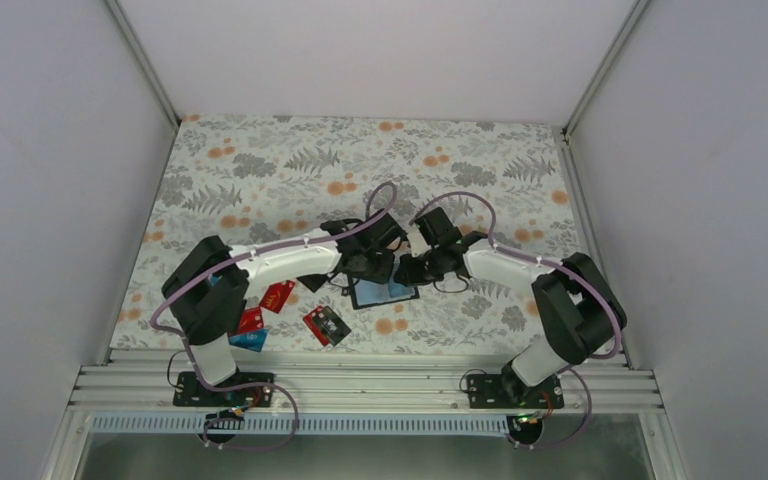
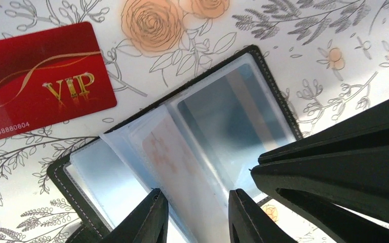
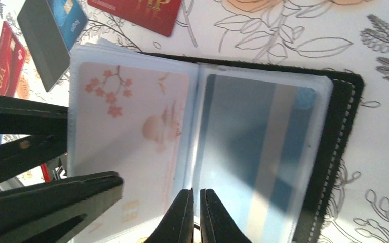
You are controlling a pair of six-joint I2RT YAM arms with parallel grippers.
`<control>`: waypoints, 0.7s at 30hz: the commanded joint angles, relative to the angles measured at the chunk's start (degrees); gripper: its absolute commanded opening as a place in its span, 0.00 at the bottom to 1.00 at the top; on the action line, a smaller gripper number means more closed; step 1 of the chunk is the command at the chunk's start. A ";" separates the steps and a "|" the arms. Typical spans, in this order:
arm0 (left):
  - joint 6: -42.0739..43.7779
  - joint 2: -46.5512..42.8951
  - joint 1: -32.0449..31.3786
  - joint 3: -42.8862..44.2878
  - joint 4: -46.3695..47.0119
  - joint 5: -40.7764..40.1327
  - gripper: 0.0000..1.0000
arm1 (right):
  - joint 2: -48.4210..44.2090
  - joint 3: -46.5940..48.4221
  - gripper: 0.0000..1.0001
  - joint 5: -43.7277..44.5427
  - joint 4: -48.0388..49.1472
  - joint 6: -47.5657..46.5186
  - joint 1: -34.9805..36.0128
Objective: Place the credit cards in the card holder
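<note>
The card holder lies open on the floral table, black-rimmed, with clear sleeves. A pale pink-printed card sits in the left sleeve, a blue striped one in the right. My left gripper is open, with a raised sleeve page between its fingers. My right gripper is pinched shut on a thin sleeve edge at the holder's fold. Loose credit cards lie to the left: a red VIP card, two more red cards and a blue one.
A red and black pair of cards lies in front of the holder. A black card and a blue card lie to its left. The two grippers are close together. White walls enclose the table.
</note>
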 commanded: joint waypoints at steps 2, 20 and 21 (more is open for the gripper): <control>1.16 2.05 -0.69 3.57 -1.68 0.08 0.33 | -2.87 -1.78 0.08 3.88 -0.43 2.38 -1.05; 3.58 9.65 -1.55 10.40 2.36 3.97 0.36 | -13.75 -6.15 0.19 9.05 -1.44 7.89 -4.59; 3.83 9.99 -1.50 10.82 2.75 4.11 0.36 | -14.38 -6.14 0.19 9.51 -1.66 8.26 -4.85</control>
